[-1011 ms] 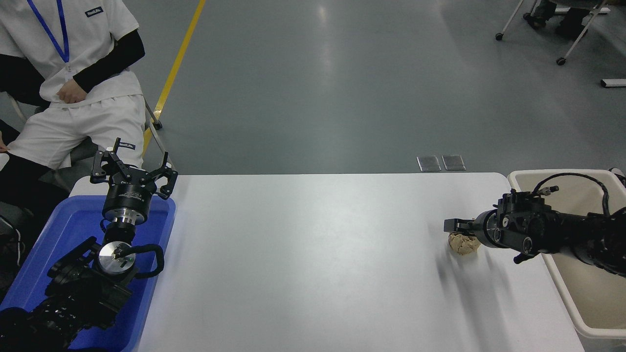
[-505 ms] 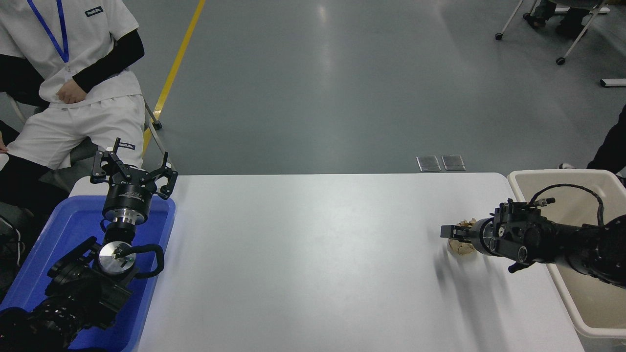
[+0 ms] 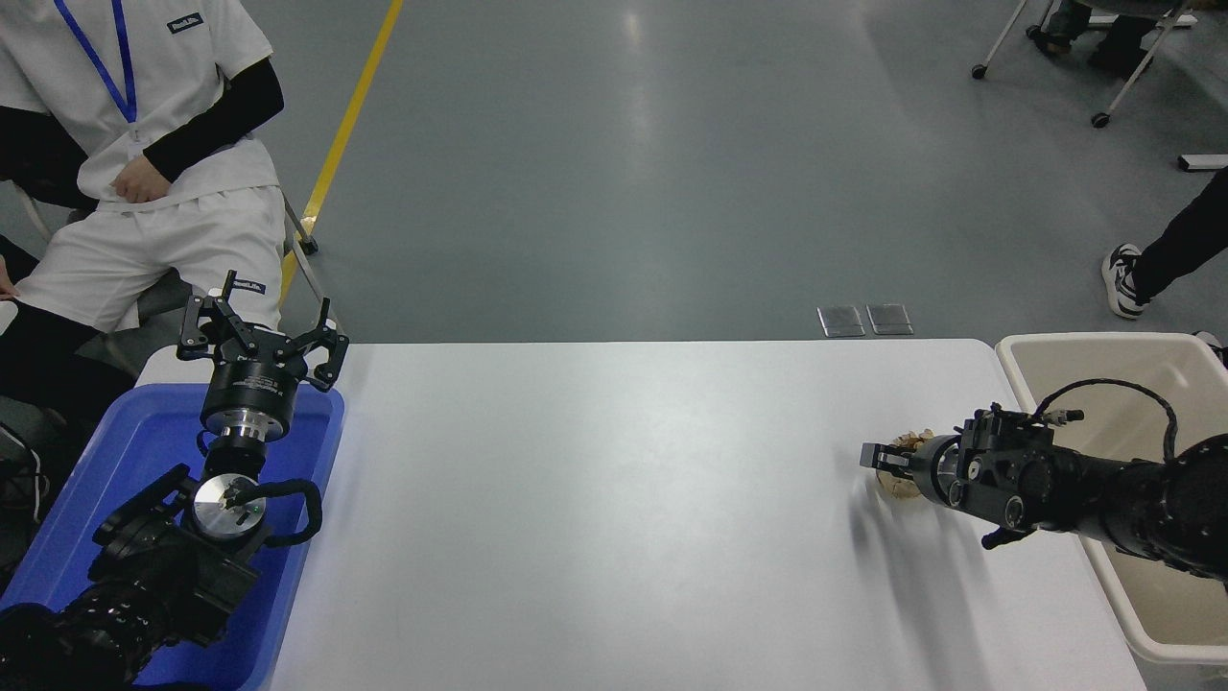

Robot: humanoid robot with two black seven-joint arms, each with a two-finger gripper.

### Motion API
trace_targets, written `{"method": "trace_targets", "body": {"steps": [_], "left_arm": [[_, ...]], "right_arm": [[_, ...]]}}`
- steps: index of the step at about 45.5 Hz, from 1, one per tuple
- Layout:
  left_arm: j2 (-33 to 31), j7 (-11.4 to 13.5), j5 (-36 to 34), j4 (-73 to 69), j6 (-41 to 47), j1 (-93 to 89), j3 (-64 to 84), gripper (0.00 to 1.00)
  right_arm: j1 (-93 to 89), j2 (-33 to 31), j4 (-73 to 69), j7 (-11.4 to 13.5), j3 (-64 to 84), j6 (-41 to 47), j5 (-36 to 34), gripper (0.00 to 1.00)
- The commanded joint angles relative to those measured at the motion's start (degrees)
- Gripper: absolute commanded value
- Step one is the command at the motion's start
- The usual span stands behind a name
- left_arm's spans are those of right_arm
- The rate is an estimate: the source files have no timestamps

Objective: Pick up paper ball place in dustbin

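Right claw half-hiding paper ball

My arms are black. The left pincer has spidery black fingers on a black drum with a silver ring, a looped cable below. My right pincer sits on a bolted black wrist under an arching black cable.

Crumpled tan paper ball, glossy blue plastic tub, smooth white table.
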State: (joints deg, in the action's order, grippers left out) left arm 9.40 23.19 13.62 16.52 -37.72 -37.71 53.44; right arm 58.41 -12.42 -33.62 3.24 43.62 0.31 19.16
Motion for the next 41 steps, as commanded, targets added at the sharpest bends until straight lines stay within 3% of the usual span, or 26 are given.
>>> {"method": "trace_targets", "body": {"steps": [1, 23, 41], "left_arm": [[0.0, 0.0, 0.0, 0.0, 0.0, 0.0, 0.0, 0.99], [0.0, 0.0, 0.0, 0.0, 0.0, 0.0, 0.0, 0.99], [0.0, -0.1, 0.0, 0.0, 0.0, 0.0, 0.0, 0.99]], "right_arm": [[-0.2, -0.4, -2.2, -0.1, -2.0, 0.2, -1.3, 0.0], [7.1, -5.9, -11.6, 0.0, -1.0, 0.6, -1.1, 0.0], [21.7, -13.4, -23.8, -0.1, 5.7, 11.0, -1.1, 0.0]]}}
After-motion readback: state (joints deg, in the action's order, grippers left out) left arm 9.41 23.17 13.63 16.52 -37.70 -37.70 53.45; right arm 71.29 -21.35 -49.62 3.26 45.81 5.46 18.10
